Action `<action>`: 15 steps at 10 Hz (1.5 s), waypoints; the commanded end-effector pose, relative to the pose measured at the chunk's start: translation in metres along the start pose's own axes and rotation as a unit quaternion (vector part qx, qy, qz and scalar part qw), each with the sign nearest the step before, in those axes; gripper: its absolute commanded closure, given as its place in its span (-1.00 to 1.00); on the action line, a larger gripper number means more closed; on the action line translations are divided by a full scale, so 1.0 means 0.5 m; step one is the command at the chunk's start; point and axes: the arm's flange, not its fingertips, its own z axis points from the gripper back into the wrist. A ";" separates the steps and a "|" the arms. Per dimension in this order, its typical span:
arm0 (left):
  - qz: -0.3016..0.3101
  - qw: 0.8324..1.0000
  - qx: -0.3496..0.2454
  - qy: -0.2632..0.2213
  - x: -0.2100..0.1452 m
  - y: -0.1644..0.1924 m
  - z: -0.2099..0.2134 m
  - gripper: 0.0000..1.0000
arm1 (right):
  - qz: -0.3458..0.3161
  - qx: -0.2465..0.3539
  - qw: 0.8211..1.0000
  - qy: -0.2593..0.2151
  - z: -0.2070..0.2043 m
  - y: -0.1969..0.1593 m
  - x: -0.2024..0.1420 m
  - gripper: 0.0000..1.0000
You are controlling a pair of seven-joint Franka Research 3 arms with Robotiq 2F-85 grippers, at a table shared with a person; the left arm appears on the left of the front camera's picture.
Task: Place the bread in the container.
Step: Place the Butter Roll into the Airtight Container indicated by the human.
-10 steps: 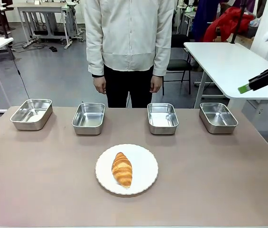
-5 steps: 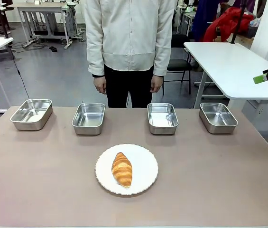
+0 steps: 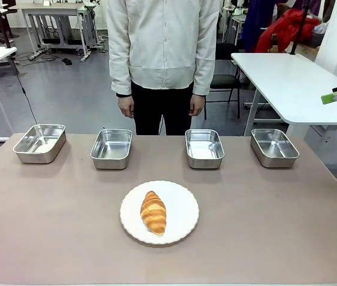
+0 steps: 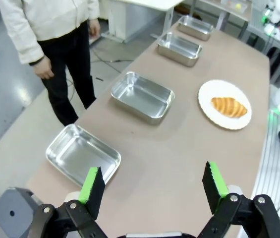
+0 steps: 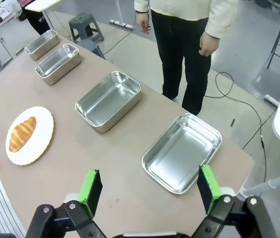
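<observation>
**Bread on its plate, both grippers empty: the task has not begun**

Take the table (image 3: 275, 238) as a clock face with 6 o'clock at the robot's edge. The left gripper (image 4: 152, 188) hangs high over the 9 o'clock end, its jaws spread wide with nothing between them. The right gripper (image 5: 148, 191) hangs likewise over the 3 o'clock end, wide apart and empty.

The bread (image 3: 153, 213) lies a little toward 6 o'clock from the table's centre. It rests on a round white plate (image 3: 183, 202), its length running 12 to 6, slightly toward the plate's 9 o'clock side.

Beyond it, four steel pans line the far edge, well apart from the plate:
- the far-left pan (image 3: 39, 143) at about 10 o'clock
- the inner-left pan (image 3: 111, 148) at 11
- the inner-right pan (image 3: 204, 148) at 1
- the far-right pan (image 3: 274, 147) at 2

All four are bare inside.

At 12 o'clock a person (image 3: 162, 47) stands behind the table, with both hands (image 3: 125, 106) hanging at the sides and touching nothing.

As I judge it, no step is done. Reaching down, gripping the bread, carrying it and releasing it in a pan all remain. Which pan is meant I cannot tell.
</observation>
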 end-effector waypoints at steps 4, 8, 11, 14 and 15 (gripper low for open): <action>0.009 1.000 0.014 -0.016 0.000 -0.015 -0.001 -1.00 | 0.012 0.001 1.000 -0.014 -0.002 -0.003 0.007 -1.00; 0.013 1.000 0.020 -0.009 -0.001 0.000 0.008 -1.00 | 0.001 -0.003 1.000 0.000 0.000 0.006 0.006 -1.00; 0.013 1.000 0.020 -0.009 -0.001 0.000 0.008 -1.00 | 0.001 -0.003 1.000 0.000 0.000 0.006 0.006 -1.00; 0.013 1.000 0.020 -0.009 -0.001 0.000 0.008 -1.00 | 0.001 -0.003 1.000 0.000 0.000 0.006 0.006 -1.00; 0.013 1.000 0.020 -0.009 -0.001 0.000 0.008 -1.00 | 0.001 -0.003 1.000 0.000 0.000 0.006 0.006 -1.00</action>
